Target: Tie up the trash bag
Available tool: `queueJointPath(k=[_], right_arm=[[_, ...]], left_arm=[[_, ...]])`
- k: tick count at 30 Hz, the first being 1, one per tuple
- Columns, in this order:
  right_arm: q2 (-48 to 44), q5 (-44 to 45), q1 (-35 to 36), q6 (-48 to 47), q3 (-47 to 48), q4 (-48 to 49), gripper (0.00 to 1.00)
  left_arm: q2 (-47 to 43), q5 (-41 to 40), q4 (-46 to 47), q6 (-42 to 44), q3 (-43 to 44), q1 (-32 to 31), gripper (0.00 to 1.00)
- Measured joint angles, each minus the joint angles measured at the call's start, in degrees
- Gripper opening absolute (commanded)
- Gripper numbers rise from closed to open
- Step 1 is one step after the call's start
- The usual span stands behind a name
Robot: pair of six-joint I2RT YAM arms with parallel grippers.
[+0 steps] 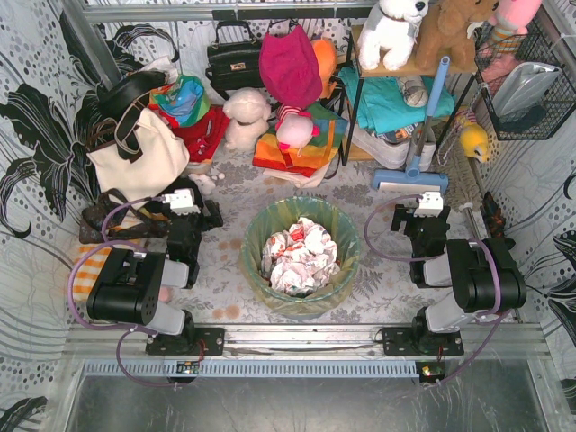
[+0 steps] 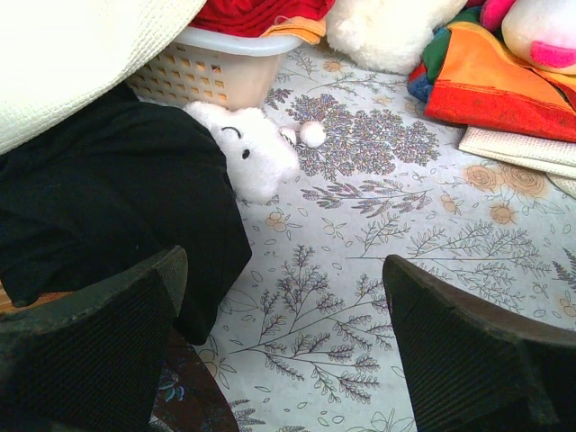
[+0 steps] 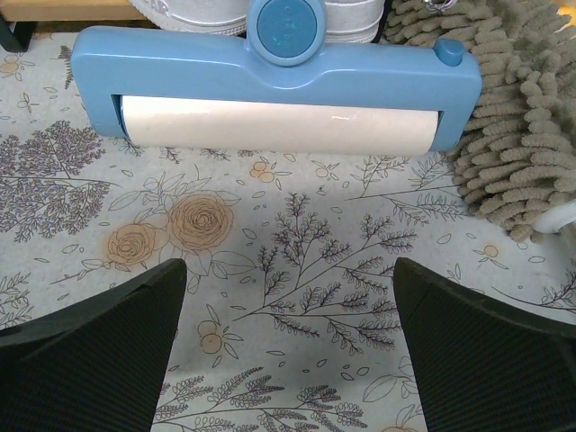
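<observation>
Flanking trash bag (image 1: 301, 210), well apart | left claw (image 2: 283, 270) spread wide | right claw (image 3: 288, 270) spread wide | bag rim untied

Soft, even light is falling from above onto the table (image 1: 229, 211), casting only faint, short shadows beside the arms at its near edge. The crumpled paper (image 1: 301, 256) inside the trash bag (image 1: 256, 241) is showing nearly washed out, and the metal rail (image 1: 306, 339) along that edge is catching a pale sheen. In the wrist views the fingers (image 2: 90, 351) of the left gripper (image 2: 283, 315) and the right gripper (image 3: 288, 315) are rendering near-black and slightly soft, while the table's print is appearing sharp; the cream fabric (image 2: 81, 54) is overexposing.
</observation>
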Motion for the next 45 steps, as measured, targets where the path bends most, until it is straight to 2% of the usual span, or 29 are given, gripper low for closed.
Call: queueJointPath(k=[20, 23, 29, 35, 39, 45], right_arm=[[-0.1, 3.5, 0.0, 1.5, 0.0, 0.0, 0.97], [-2.8, 2.6, 0.0, 1.3, 0.1, -2.9, 0.97], [-14.0, 1.0, 0.0, 1.4, 5.6, -17.2, 0.97], [-19.8, -2.6, 0.0, 5.7, 16.3, -38.3, 0.97], [-21.3, -5.2, 0.0, 8.9, 22.5, -52.2, 0.97], [-25.4, -10.6, 0.0, 12.3, 28.2, -71.1, 0.99]], left_arm=[[0.0, 0.0, -0.4, 0.0, 0.0, 0.0, 0.98], [-0.6, -0.8, -2.5, 0.0, 0.4, -0.1, 0.98], [-9.1, -7.2, -14.6, -0.5, 4.9, -2.7, 0.98], [-16.2, -15.0, -38.2, -7.8, 16.6, -3.6, 0.98], [-20.3, -14.9, -55.4, -12.8, 23.4, -3.6, 0.98], [-21.5, -9.6, -77.2, -19.8, 31.5, -3.6, 0.98]])
